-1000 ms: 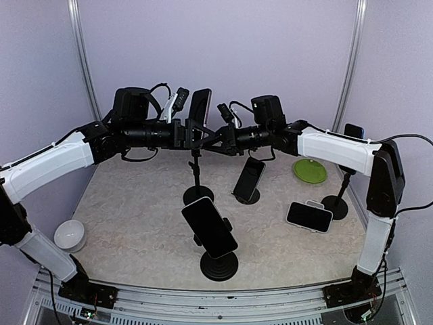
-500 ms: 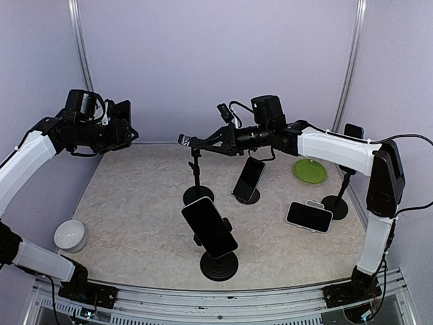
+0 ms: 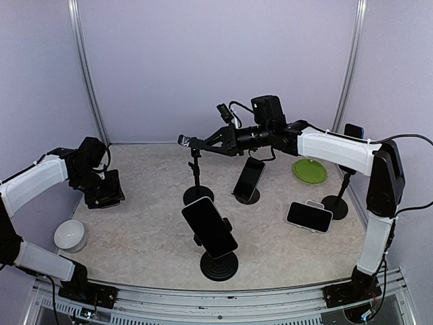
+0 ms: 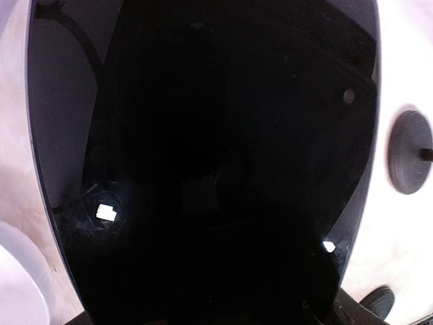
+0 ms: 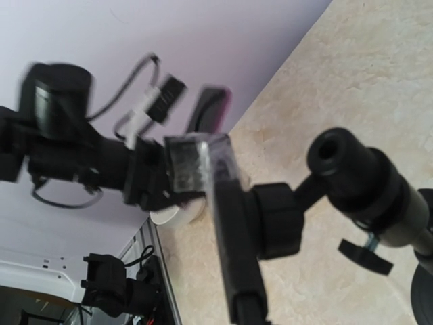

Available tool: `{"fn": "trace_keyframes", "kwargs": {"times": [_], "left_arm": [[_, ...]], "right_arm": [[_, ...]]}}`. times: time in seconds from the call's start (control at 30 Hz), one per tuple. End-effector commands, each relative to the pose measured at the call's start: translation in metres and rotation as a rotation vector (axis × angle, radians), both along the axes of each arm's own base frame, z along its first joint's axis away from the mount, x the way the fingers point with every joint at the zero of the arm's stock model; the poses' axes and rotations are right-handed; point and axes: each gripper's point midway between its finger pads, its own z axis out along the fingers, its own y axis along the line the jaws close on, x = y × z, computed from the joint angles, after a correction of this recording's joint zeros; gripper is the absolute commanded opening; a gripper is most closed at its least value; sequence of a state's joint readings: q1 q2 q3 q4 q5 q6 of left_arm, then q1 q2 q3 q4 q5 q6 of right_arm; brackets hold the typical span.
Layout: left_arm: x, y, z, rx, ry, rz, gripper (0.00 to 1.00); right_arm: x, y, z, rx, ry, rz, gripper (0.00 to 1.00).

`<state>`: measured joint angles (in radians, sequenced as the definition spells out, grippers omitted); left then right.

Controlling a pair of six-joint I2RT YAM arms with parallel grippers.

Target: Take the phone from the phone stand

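Note:
The black phone point(image 3: 109, 188) is off its stand, held low over the table at the left by my left gripper point(image 3: 101, 193), which is shut on it. In the left wrist view the phone's dark face point(image 4: 203, 135) fills the frame and hides the fingers. The bare phone stand point(image 3: 196, 169) stands at the back centre. My right gripper point(image 3: 201, 142) is shut on its cradle head point(image 3: 188, 141). In the right wrist view the cradle bar point(image 5: 233, 257) and stand arm point(image 5: 352, 176) sit between my fingers, and the left arm with the phone point(image 5: 208, 108) shows far off.
Another phone on a round-based stand point(image 3: 210, 227) is front centre. A phone leans on a stand point(image 3: 249, 177) at mid table. A landscape phone point(image 3: 309, 217) and a tall stand point(image 3: 338, 196) are at the right. A green plate point(image 3: 310, 170) is back right, a white bowl point(image 3: 70, 235) front left.
My left gripper has carried the phone away from the stand, out to the left and then down near the table. The right gripper has kept its hold on the stand's cradle.

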<state>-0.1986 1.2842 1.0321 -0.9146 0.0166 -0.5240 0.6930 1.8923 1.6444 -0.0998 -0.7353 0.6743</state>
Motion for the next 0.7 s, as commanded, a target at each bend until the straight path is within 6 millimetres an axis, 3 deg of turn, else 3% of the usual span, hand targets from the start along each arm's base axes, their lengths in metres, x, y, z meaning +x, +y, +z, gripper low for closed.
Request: {"fn": "trace_keyframes", "kwargs": {"times": [0.0,0.2,0.4,0.67], "left_arm": [[-0.011,0.008,-0.027,-0.002,0.046,0.117,0.29],[-0.024,0.014,-0.059,0.022,0.099,0.150,0.29],[-0.025,0.011,-0.081,0.029,0.133,0.096,0.33],[-0.025,0.007,-0.101,0.052,0.223,0.034,0.45]], "right_arm": [[0.005,-0.007,0.001,0.003,-0.002,-0.012,0.00],[0.005,-0.006,0.002,0.007,-0.006,-0.012,0.00],[0.005,-0.006,0.001,0.007,-0.004,-0.008,0.00],[0.007,-0.005,-0.001,0.016,-0.001,-0.010,0.00]]}}
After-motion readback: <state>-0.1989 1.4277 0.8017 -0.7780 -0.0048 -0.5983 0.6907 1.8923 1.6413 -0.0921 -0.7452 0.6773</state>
